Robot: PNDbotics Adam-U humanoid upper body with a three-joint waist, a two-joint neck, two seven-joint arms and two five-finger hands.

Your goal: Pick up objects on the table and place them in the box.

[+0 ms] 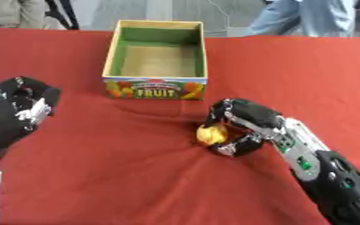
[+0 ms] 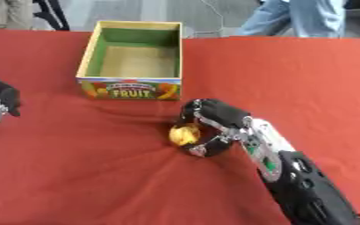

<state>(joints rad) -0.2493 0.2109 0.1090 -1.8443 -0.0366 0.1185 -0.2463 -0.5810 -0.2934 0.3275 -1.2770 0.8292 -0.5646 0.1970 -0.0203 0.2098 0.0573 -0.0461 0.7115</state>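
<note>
Small yellow object [image 1: 208,133], rounded, with an orange patch, near the middle of the table, just short of the box's near wall and a little toward the right edge. Sits on the red cloth [image 1: 137,176], which puckers into folds radiating out from that spot. Cupped by the right hand [image 1: 243,125], which wraps it from the right and from above: black fingers [image 1: 233,110] arched over the top, thumb curling in beneath, so the object shows only on its left side, facing the table's left edge. Not lifted off the cloth, still resting on it. Right forearm [image 1: 321,171], black with silver and a green spot, running back toward the near right corner.

Open cardboard box [image 1: 156,83] toward the far edge, centred, upright, with green inner walls and a plain tan floor; the word FRUIT with fruit pictures printed along the near wall. Nothing visible inside. Well clear of the hand, with a strip of bare cloth between.

Left hand [image 1: 22,107] by the left edge, level with the box's front, apart from everything, holding nothing; fingers partly bent, too indistinct to say whether spread or closed.
</note>
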